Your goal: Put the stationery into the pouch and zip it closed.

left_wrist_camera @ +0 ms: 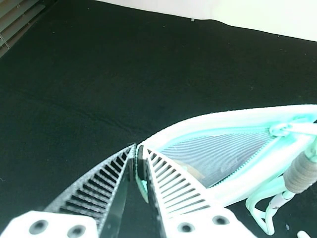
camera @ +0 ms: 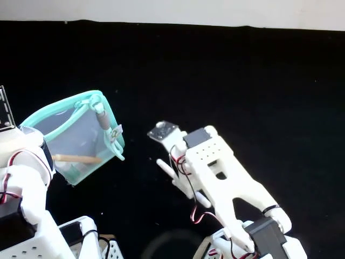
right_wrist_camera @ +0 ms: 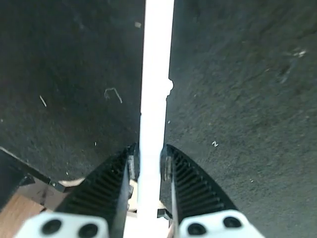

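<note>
Pouch (camera: 73, 129) in left pincer (left_wrist_camera: 136, 148), stick (right_wrist_camera: 156, 74) in right pincer (right_wrist_camera: 149, 149)

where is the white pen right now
The white pen is clamped in the right gripper, near the middle of the high view, just right of the open teal pouch.

Lab-like bench: black-clothed table (camera: 242, 70) against white wall (camera: 161, 11).

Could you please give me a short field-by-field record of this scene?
pouch: teal, translucent, mouth open, not zipped
inside pouch: wooden pencil
left gripper: shut on the pouch rim
right gripper: shut on a white pen
white pen position: outside the pouch, over the black table
</note>
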`<action>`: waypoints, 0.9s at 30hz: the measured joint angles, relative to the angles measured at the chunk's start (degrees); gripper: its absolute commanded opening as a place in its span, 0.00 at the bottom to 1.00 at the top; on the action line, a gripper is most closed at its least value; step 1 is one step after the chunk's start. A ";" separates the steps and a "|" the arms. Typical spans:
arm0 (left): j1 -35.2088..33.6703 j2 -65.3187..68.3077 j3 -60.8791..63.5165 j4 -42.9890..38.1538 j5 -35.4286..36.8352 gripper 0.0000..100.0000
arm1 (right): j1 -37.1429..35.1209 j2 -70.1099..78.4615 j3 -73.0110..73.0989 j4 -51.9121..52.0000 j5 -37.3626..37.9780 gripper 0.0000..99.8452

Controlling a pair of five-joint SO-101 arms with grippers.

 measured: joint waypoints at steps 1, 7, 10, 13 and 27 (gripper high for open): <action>0.00 0.00 0.00 0.00 0.00 0.01 | 0.00 0.00 0.35 -0.09 0.79 0.01; 0.00 0.00 0.00 0.00 0.00 0.01 | 0.00 -0.09 3.34 -0.09 4.84 0.01; 0.00 0.00 0.00 0.00 0.00 0.01 | 0.00 -0.09 5.01 -0.09 7.12 0.01; 0.00 0.00 0.00 0.00 0.00 0.01 | 0.00 -0.09 6.42 -0.09 9.93 0.01; 0.00 0.00 0.00 0.00 0.00 0.01 | 0.00 -0.09 15.65 -11.34 15.30 0.01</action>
